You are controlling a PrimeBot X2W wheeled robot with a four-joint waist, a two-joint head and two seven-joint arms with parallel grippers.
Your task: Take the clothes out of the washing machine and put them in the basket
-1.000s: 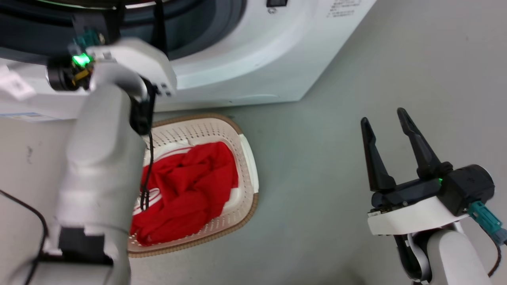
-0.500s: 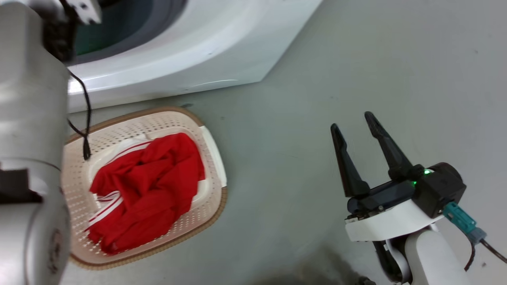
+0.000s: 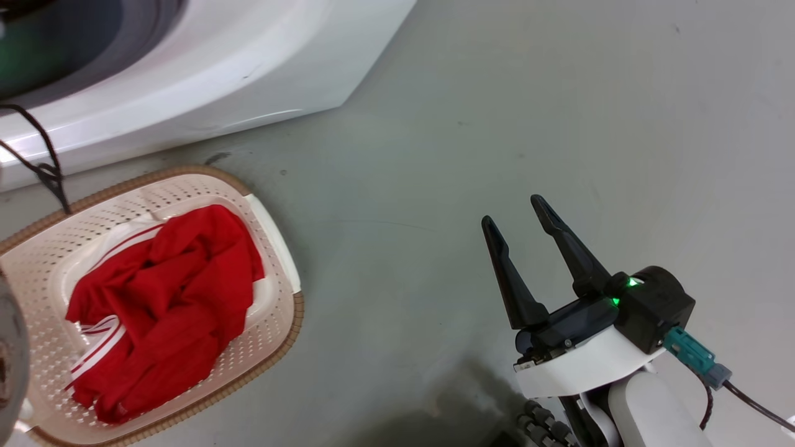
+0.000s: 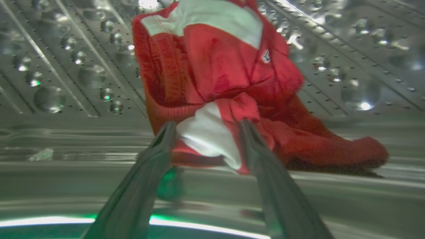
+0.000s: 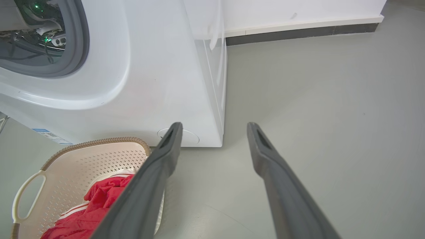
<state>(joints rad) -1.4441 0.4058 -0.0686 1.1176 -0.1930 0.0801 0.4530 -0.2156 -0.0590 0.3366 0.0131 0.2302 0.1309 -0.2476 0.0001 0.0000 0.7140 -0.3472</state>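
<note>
- My left gripper [image 4: 206, 132] is inside the washing machine's perforated steel drum [image 4: 66, 73]. Its two dark fingers are spread apart, not clenched.
- A red garment [image 4: 219, 66] with white patches lies heaped on the drum wall straight ahead of that gripper. Its near edge, a white fold, sits between my two fingertips. I cannot tell whether the tips press the cloth.
- In the head view, the washing machine [image 3: 217, 74] stands well to the left of my right gripper and beyond it. It is white, and part of its dark porthole shows.
- The basket [image 3: 37, 261], cream with a brown rim, sits on the floor just in front of the machine, well to the left of my right gripper.
- Red clothes [image 3: 168, 298] with white stripes are bunched inside the basket and cover most of its floor.
- My right gripper [image 3: 512, 210] hovers over the bare grey floor [image 3: 497, 93]. Its fingers are wide apart and hold nothing, with the tips pointing away from me.
- In the right wrist view, the basket lies low beside this gripper's left finger. The machine's lower front corner is ahead, between the two fingers.
</note>
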